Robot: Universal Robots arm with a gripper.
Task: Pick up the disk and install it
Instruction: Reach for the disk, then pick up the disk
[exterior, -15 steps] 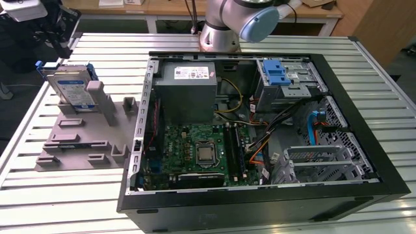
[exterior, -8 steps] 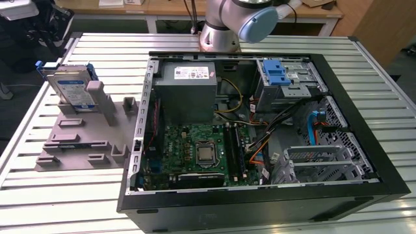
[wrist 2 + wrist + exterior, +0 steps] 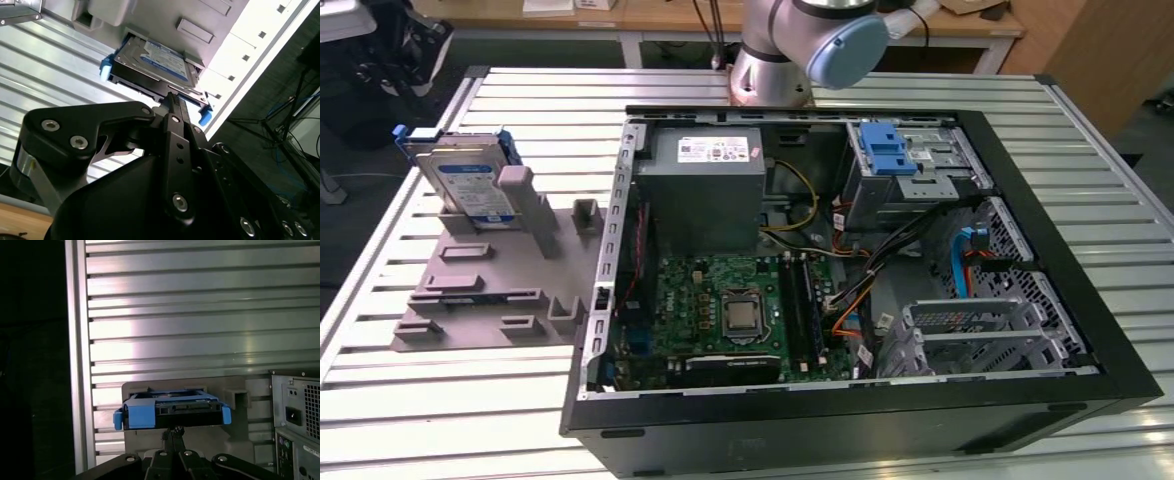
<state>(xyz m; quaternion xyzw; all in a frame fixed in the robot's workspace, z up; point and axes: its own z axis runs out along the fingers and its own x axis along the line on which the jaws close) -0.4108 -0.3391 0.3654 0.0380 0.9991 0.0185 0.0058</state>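
The disk (image 3: 470, 185) stands upright in a slot of a grey plastic stand (image 3: 494, 290) at the exterior view's left: silver metal, a white-and-blue label, a blue carrier frame around its edges. In both wrist views the disk (image 3: 155, 62) (image 3: 172, 410) lies just beyond my gripper's tips. My gripper (image 3: 172, 97) (image 3: 172, 431) points at the disk's connector edge, its black fingers shut together with nothing between them. I cannot tell whether the tips touch the disk.
An open computer case (image 3: 1067, 200) lies on the slatted metal table (image 3: 427, 400), right of the stand. It holds a grey power supply (image 3: 707, 190), a green motherboard (image 3: 734, 310) and a drive bay with a blue latch (image 3: 887, 150). The arm's base (image 3: 774, 70) stands behind the case.
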